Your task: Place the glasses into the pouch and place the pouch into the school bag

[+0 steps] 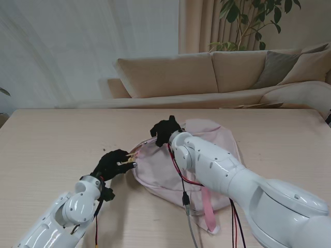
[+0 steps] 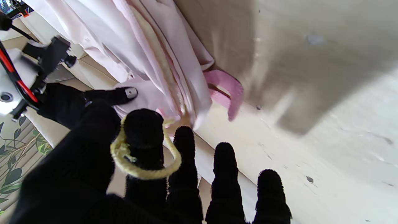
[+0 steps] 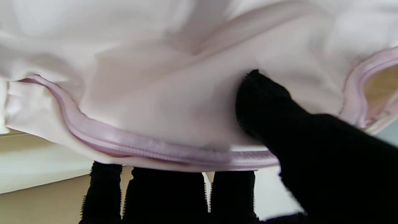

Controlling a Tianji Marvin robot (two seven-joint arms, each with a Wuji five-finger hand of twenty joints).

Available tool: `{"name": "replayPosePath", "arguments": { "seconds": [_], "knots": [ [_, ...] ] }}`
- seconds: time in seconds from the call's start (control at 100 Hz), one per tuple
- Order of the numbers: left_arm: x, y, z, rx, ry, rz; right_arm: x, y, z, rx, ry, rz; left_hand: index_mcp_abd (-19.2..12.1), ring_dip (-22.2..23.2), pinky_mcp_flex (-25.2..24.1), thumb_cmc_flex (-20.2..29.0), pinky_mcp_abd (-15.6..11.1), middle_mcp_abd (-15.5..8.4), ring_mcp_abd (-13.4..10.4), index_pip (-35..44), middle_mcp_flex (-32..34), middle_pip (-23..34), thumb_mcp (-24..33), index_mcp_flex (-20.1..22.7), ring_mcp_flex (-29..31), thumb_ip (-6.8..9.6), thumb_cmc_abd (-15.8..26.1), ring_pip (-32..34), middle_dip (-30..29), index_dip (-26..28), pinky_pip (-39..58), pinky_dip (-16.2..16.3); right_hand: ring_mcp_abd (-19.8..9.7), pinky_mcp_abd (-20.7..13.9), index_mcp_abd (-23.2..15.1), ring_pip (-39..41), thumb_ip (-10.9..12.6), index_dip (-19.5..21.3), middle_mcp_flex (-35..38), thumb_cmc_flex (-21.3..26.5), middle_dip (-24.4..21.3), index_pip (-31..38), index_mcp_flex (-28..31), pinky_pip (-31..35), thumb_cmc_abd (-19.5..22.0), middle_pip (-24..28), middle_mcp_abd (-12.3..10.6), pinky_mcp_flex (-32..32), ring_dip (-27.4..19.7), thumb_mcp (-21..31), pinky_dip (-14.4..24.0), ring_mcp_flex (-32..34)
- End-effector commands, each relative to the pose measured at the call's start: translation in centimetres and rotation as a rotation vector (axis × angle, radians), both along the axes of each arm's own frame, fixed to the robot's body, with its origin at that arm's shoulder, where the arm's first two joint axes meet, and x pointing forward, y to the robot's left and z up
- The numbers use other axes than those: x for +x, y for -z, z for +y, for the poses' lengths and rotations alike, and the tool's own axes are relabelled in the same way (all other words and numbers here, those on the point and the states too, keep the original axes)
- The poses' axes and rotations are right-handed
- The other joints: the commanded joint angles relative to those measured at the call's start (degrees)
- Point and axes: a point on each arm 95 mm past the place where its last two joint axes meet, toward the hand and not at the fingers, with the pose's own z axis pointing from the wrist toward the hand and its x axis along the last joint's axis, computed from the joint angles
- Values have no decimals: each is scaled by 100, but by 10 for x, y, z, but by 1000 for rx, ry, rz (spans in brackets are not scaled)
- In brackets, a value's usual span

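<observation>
Nearest to me, the left robot hand (image 1: 115,163) in its fuzzy black knit glove is raised above the pale wood-grain bench (image 1: 51,139) at the left edge of the school bag (image 1: 207,155). A loop of frayed yellow cord (image 2: 146,161) is hooked round one of its fingers (image 2: 143,137); the cord runs toward a cream-yellow cloth edge, which may be the pouch (image 2: 158,59), tucked between the pink folds at the bag's mouth, though how far in it sits cannot be told. The glasses are not visible.

The school bag is soft, smooth, pale pink cloth, lying slumped and rounded at the bench's middle. A darker pink webbing strap (image 1: 209,209) trails from it toward me, and a short webbing loop (image 2: 228,90) shows in the left wrist view.

Farther on, the right robot hand (image 1: 165,129), gloved alike, pinches the bag's rim: its thumb (image 3: 264,99) presses on the outside cloth and the other fingers sit under the lilac zipper tape (image 3: 149,149), lifting the opening.

Bare bench lies wide to the left and right of the bag, and between it and the far edge. No writing or label is readable anywhere.

Beyond the bench stands a beige sofa (image 1: 207,72), with a leafy plant (image 1: 248,20) behind it.
</observation>
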Motion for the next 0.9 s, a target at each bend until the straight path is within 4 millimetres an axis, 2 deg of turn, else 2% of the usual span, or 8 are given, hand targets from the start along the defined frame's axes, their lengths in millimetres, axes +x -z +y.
{"name": "replayPosePath", "arguments": {
  "seconds": [0.0,0.13,0.27,0.37,0.51,0.58,0.67,0.89],
  "knots": [
    [6,-5,1,9,20,-1,6,9,-33,-48,46,17,-255,4,8,-246,52,19,-22,94,43,-2,-193,-30,43,37,150,1,-36,79,72,96,-102,124,-26,215,87,328,304,235,208,399,541,27,-95,447,606,-67,88,911,-68,188],
    [8,-2,11,65,28,6,11,8,-49,-74,77,-17,-242,5,30,-260,46,30,-37,50,-13,-26,-212,-161,29,37,195,7,-57,82,81,98,-16,243,76,268,227,463,329,336,241,390,623,40,-234,499,717,82,-13,934,-43,331],
    [-4,10,27,145,23,43,15,8,-59,-74,131,-37,-241,-3,29,-262,43,52,-38,-5,-52,-52,-263,-301,14,36,233,-4,-84,80,81,96,133,322,273,338,297,454,379,512,216,433,757,37,-331,484,909,203,-165,934,-26,398],
    [-18,20,41,191,9,74,17,8,-65,-80,145,-47,-211,-1,25,-217,46,54,-12,-20,-49,-45,-284,-383,12,45,245,-1,-90,92,79,95,140,321,233,347,240,444,388,516,191,426,799,73,-314,446,893,222,-223,934,-13,388],
    [-40,30,52,226,-25,109,18,9,-70,-78,193,-49,-111,9,33,-148,81,106,66,-13,37,-17,-341,-330,56,52,273,19,-86,96,88,102,217,318,319,409,130,322,457,614,100,425,848,142,-109,349,1026,294,-283,754,15,442],
    [-51,32,48,203,-9,142,19,9,-70,-75,232,-70,-7,4,-38,-68,45,112,73,-23,1,-39,-365,-283,-13,57,291,-11,-90,87,67,102,366,327,497,581,156,265,514,693,105,471,867,203,-137,427,1228,367,-248,733,47,501],
    [-61,31,35,193,38,133,19,10,-70,-86,292,-113,-109,5,-6,-80,78,101,59,13,-9,-58,-459,-209,10,55,298,-14,-96,108,77,105,510,309,683,767,218,229,587,729,133,546,887,283,-283,558,1425,457,-229,840,97,572],
    [-69,18,-8,74,137,84,18,10,-71,-126,446,-181,-266,-24,53,-50,98,86,17,51,39,-113,-612,-169,67,92,335,-59,-137,158,48,50,630,249,853,815,276,212,630,785,127,595,891,329,-405,593,1554,520,-260,933,136,597]
  ]
}}
